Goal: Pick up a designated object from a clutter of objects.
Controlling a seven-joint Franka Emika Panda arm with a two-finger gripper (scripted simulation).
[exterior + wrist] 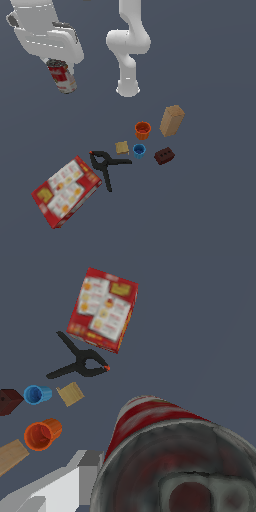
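Observation:
The red and white can (pixel 63 79) with a grey metal end hangs high above the floor at the exterior view's upper left, tilted, with my gripper (pixel 56 64) shut on its upper end. In the wrist view the can (pixel 150 423) fills the foreground, its grey end toward the camera, and one grey finger (pixel 86 468) shows beside it. The clutter lies far below: red cracker box (pixel 66 192), black clamp (pixel 105 165), orange cup (pixel 143 130), blue cup (pixel 139 150), tan box (pixel 171 120), dark red brick (pixel 164 156), small tan block (pixel 122 147).
The arm's white base column (pixel 128 87) stands on the floor at the back, beyond the tan box. In the wrist view the cracker box (pixel 103 308), clamp (pixel 80 362), blue cup (pixel 36 394) and orange cup (pixel 41 434) lie spread on the dark floor.

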